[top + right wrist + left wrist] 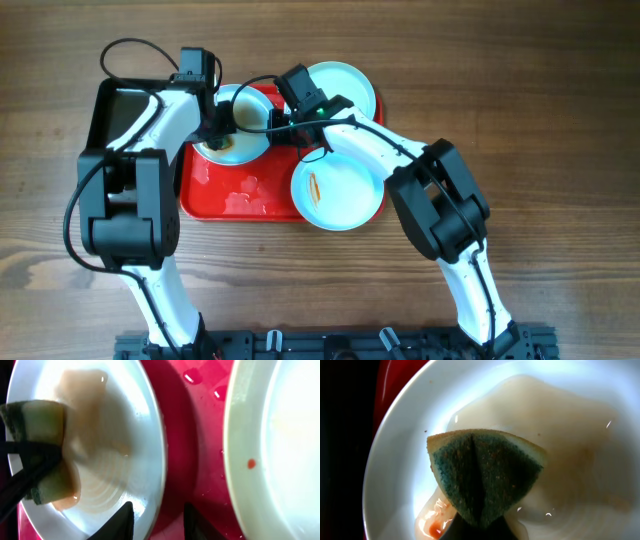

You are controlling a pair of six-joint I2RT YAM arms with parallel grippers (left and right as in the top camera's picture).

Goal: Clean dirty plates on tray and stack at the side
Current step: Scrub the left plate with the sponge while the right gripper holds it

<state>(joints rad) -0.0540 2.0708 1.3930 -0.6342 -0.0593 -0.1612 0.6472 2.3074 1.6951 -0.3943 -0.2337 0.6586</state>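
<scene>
A plate (252,146) lies on the back left of the red tray (230,195), holding cloudy brownish water and a red smear (437,524). My left gripper (480,529) is shut on a folded green-and-yellow sponge (485,470) that presses on this plate (400,475). At the same plate's (125,435) right rim, my right gripper (158,508) has its jaws apart, one finger over the plate and one over the tray (200,435). A second plate (338,190) with an orange smear sits at the tray's right edge. A third plate (350,85) lies behind it.
A black tray (120,108) sits at the far left, partly under my left arm. Water drops and puddles wet the red tray's front part (245,190). Bare wooden table (560,120) surrounds everything.
</scene>
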